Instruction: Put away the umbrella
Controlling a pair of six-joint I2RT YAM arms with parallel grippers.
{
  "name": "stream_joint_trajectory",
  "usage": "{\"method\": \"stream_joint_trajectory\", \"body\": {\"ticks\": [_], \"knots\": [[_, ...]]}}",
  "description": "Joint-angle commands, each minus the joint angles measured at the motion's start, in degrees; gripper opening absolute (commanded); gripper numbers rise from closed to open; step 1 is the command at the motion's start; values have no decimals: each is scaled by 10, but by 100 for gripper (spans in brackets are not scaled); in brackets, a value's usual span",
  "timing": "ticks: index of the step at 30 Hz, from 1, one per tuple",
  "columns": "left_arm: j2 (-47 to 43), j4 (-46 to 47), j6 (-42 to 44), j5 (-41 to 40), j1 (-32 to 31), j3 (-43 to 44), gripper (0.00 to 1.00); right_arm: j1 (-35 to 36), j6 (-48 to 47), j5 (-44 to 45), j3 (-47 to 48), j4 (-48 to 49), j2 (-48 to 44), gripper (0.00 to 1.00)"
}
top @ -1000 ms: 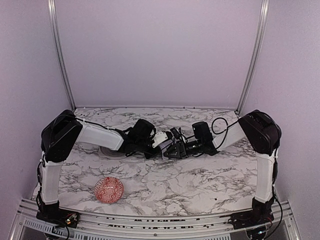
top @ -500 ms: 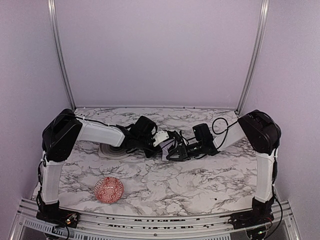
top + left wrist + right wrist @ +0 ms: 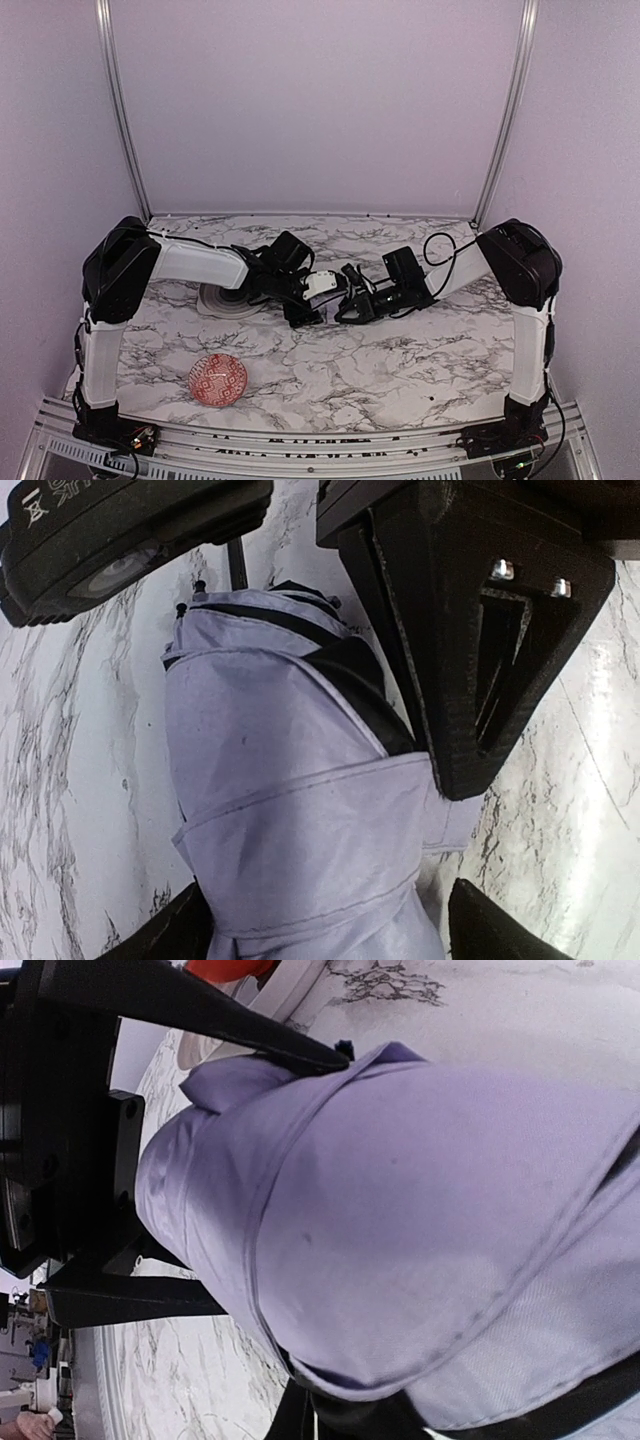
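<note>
The left gripper (image 3: 330,925) has spread, straddling the umbrella (image 3: 290,780), which lies centrally, just right of it; the right gripper (image 3: 345,303) is pressed together, seemingly pinching thin fabric; that fold could slip, letting the bundle unfurl.

Pale lavender umbrella (image 3: 290,780) with black peeking from under its folds, white marble table (image 3: 420,365) veined grey and black, red bowl (image 3: 218,379) in fine white lattice print, arms (image 3: 200,268) white-and-black, walls (image 3: 320,110) lilac.
</note>
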Motion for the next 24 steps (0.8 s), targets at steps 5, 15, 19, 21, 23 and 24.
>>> {"method": "stream_joint_trajectory", "body": {"ticks": [5, 15, 19, 21, 23, 24], "knots": [[-10, -97, 26, 18, 5, 1, 81, 1, -39, 26, 15, -37, -9, 0], [10, -108, -35, 42, 17, 18, 16, 6, -62, 6, 18, -40, -26, 0], [27, -123, -63, 56, 24, 32, 0, 10, -81, -15, 7, -27, -60, 0], [34, -125, -88, 63, 30, 42, 0, 10, -80, -18, -2, -13, -78, 0], [42, -125, -125, 81, 41, 57, 0, 14, -80, -17, -6, -9, -92, 0], [46, -124, -145, 89, 46, 66, 0, 17, -83, -17, -7, -11, -98, 0]]}}
